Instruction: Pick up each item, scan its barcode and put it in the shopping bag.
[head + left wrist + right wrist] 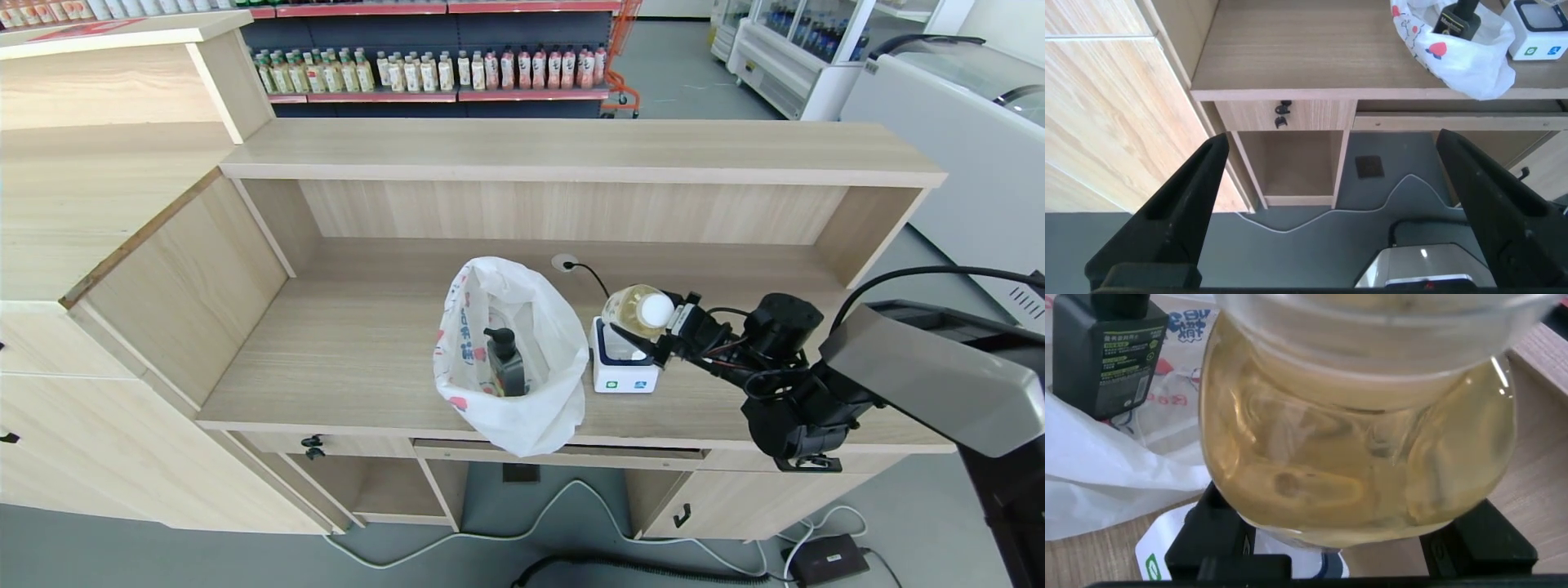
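rounded clear bottle (630, 309) (amber liquid)

Your right arm (784, 384) extends forward and inward, its black right gripper (645, 327) clamped on a clear bottle of yellow liquid (630, 309) held roughly upright. Your black left gripper (1333, 151) is raised, its fingers (1176, 220) spread wide and holding nothing.

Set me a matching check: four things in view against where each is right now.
Things:
1 yellow bottle
2 dark pump bottle
3 scanner
4 left gripper

Places:
a in the shopping bag
b on the counter, beside the bag
c in the right gripper, above the scanner
d jaws open, off the counter, over the floor

Pairs: 1-c; 2-a; 3-b; 4-d
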Available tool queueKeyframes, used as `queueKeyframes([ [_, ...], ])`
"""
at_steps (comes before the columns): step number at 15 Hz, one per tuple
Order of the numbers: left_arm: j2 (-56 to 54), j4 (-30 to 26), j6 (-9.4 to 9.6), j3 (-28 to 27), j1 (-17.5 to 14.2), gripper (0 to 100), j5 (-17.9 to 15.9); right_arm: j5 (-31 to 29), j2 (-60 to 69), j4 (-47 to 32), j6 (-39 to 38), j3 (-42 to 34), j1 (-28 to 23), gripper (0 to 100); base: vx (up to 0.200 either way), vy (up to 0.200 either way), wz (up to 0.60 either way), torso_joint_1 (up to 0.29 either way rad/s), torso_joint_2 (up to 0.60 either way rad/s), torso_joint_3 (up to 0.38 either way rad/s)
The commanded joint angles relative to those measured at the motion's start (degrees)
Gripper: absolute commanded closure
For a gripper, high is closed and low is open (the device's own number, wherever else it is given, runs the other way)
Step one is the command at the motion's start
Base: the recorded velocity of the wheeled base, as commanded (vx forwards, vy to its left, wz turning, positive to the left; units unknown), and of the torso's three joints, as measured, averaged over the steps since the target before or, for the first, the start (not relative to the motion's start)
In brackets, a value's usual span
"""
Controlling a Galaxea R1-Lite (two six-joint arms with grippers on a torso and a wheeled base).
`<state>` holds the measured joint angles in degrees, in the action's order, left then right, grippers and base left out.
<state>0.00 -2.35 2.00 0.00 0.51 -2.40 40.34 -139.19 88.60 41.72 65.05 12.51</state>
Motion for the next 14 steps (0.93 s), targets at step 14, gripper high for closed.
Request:
queueKeyframes([
  [14,0.1,0.0,-0.07,0.0,0.0,0,0.0,0.0,-2.0,-0.3,0.3,2.1,-0.1,100,0.0,0.0,0.0,0.0,0.0,0.0],
])
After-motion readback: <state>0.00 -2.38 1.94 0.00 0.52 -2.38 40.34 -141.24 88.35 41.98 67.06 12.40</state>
